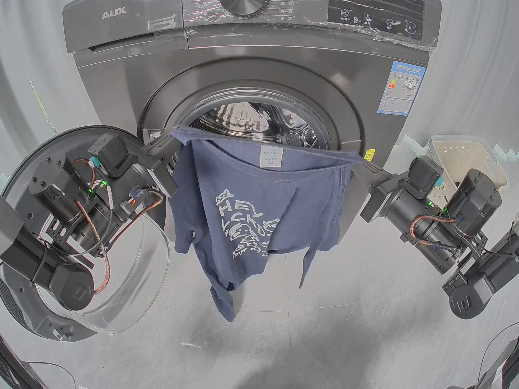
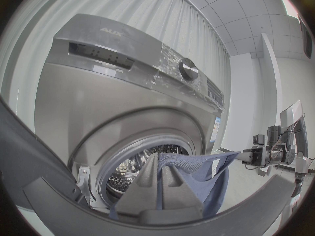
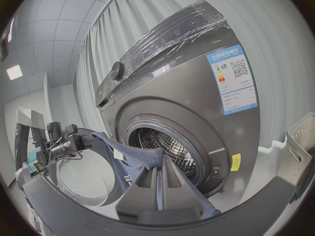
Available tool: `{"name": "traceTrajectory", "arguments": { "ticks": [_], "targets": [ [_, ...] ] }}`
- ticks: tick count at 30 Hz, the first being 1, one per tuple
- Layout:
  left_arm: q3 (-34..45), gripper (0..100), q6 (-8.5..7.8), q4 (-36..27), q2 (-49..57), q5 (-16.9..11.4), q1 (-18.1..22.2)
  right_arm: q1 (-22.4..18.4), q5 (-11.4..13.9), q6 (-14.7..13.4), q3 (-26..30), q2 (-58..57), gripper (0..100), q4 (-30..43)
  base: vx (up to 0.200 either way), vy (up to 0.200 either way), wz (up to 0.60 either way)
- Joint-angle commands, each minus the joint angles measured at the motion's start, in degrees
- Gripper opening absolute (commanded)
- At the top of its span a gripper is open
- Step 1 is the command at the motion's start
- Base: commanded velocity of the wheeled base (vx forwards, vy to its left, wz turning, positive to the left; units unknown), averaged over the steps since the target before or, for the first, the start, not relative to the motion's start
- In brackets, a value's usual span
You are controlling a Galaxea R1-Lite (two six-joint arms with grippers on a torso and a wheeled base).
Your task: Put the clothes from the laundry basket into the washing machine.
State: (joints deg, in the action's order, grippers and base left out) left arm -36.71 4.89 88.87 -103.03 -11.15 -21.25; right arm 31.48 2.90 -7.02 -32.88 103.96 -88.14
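Observation:
A dark blue T-shirt (image 1: 254, 212) with white print hangs stretched between my two grippers, right in front of the washing machine's open drum (image 1: 254, 120). My left gripper (image 1: 172, 137) is shut on one shoulder of the T-shirt (image 2: 183, 167). My right gripper (image 1: 366, 163) is shut on the other shoulder of the T-shirt (image 3: 137, 158). The shirt's top edge is above the lower rim of the drum opening, and its body and sleeves dangle toward the floor. The white laundry basket (image 1: 467, 160) stands on the floor to the right of the machine, behind my right arm.
The grey washing machine (image 1: 135, 76) fills the back. Its round glass door (image 1: 108, 276) is swung open to the left, just below my left arm. Pale curtains hang behind. Bare grey floor (image 1: 335, 320) lies in front.

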Motion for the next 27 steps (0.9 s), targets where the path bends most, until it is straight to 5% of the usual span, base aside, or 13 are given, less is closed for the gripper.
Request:
{"name": "traceTrajectory", "arguments": {
  "ticks": [1, 27],
  "targets": [
    [-1.35, 0, 0.12, 0.08, 1.78, 0.26, 0.33, 0.25, -0.09, -0.01, -0.7, -0.43, 0, -0.02, 0.0, 0.0, 0.0],
    [-0.74, 0, -0.93, 0.08, 2.22, 0.87, 1.47, -0.89, -0.88, 1.66, -2.19, -4.29, 0, 1.74, 0.0, 0.0, 0.0]
  ]
}}
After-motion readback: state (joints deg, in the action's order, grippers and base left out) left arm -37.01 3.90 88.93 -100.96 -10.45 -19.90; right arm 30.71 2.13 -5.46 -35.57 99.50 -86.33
